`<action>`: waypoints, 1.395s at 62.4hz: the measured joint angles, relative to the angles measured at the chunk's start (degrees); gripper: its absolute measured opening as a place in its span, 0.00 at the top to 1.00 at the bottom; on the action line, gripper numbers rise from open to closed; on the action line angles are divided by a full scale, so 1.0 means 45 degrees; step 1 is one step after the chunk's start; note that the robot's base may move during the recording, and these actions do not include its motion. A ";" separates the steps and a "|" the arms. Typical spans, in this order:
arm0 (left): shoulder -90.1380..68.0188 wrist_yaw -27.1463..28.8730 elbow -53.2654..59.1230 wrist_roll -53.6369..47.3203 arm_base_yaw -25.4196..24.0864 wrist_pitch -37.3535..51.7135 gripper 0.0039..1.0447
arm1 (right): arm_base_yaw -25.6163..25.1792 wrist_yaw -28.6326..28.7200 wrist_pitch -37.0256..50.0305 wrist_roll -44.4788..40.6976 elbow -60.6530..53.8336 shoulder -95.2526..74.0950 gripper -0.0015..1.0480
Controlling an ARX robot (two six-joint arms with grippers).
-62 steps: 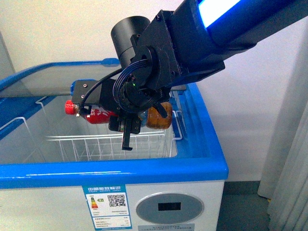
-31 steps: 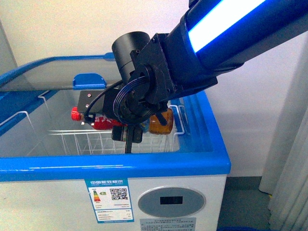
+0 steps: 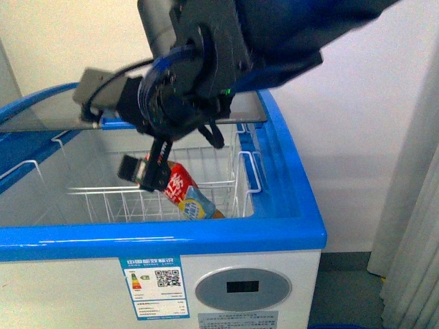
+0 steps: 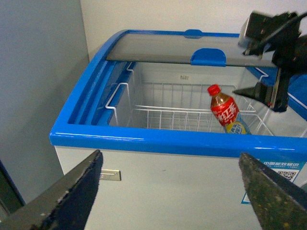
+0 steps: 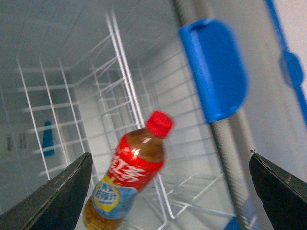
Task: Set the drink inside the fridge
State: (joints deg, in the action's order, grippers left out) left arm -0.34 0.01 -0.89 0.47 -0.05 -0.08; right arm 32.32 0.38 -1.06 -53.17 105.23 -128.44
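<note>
Since half a second ago my right tool (image 3: 152,168) has let go and lifted: the drink (image 4: 226,111), then held level between its fingers over the fridge (image 3: 206,233), is now free of them, tilted with its red cap up, inside the fridge's open bay against the white wire basket (image 4: 168,115). Right tool: jaws spread wide, nothing between them; the right wrist view shows both fingers well apart with the drink (image 5: 129,177) below and clear of them. Left tool (image 4: 175,191): open too, empty, held outside the fridge's front wall. Step in hand, as I judge it: the release, just made; the drink looks mid-drop or just landing, its picture blurred, so I cannot tell whether it has settled. Next move calls for drawing the right arm up and back clear of the blue rim and the glass lid (image 4: 182,48), which sits slid toward the far end with its blue handle (image 4: 208,56) near the opening. Drink itself: small clear bottle, brown liquid, red label with white lettering, paler band lower down.
</note>
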 joint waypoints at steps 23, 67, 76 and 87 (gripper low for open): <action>-0.0005 0.0000 0.0000 -0.0019 0.0000 0.0000 0.08 | -0.2069 -0.3876 0.3041 0.7878 -0.5863 0.7145 0.07; 0.0000 -0.0005 0.0000 -0.0024 0.0000 0.0000 0.08 | -0.4677 -0.2497 0.3215 1.2420 -1.9730 2.1731 0.48; 0.0000 0.0000 0.0000 -0.0024 0.0000 0.0000 0.08 | -0.5406 -0.1744 0.3395 1.2021 -2.0784 2.2741 0.79; 0.0000 0.0000 0.0000 -0.0019 0.0000 0.0000 0.08 | -0.6985 -0.0223 0.3308 1.1876 -2.1697 2.3688 0.97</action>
State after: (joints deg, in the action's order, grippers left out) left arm -0.34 0.01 -0.89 0.38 -0.05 -0.08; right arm 0.89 -0.62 13.82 0.27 7.60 -21.85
